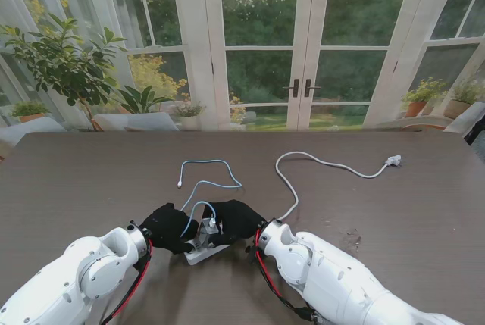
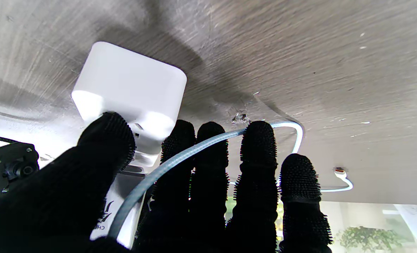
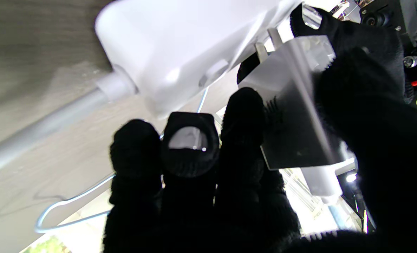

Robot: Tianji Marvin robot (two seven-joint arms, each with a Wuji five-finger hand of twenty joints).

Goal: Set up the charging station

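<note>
The long brown wooden table (image 1: 91, 181) runs from left to right, and the tall white glass doors (image 1: 261, 45) stand behind its far edge. The left hand in a black glove (image 1: 168, 228) and the right hand in a black glove (image 1: 235, 220) sit side by side near me, touching the white power strip (image 1: 203, 252) between them. The thin pale blue cable (image 1: 206, 182) lies just beyond the hands. The thick white cord (image 1: 326, 164) runs away to the right, ending at the white plug (image 1: 392, 160) far from me.
</note>
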